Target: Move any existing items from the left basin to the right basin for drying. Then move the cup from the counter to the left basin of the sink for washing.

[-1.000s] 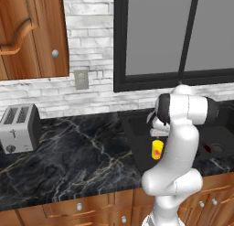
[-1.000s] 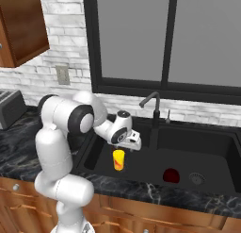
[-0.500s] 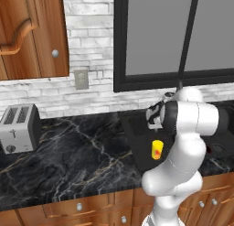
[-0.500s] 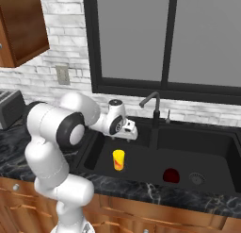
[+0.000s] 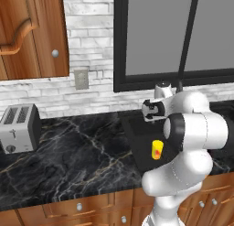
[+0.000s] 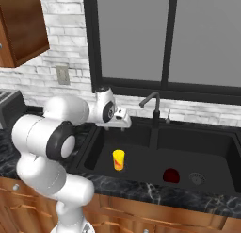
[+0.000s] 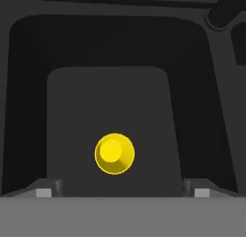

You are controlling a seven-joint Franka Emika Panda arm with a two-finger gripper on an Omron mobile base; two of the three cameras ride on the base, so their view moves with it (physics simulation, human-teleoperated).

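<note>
Toaster [image 5: 19,127] sitting at far left of counter [image 5: 77,152], well apart from sink [image 6: 162,154]. Faucet [image 6: 151,115] standing behind divider. We are seeing cup [image 6: 118,160] standing upright in left basin [image 6: 101,147], dark red object [image 6: 170,175] lying in right basin [image 6: 207,152] near drain. Gripper [image 6: 123,120] hovering above left basin, jaws spread wide, holding nothing, pointing down at cup.
</note>
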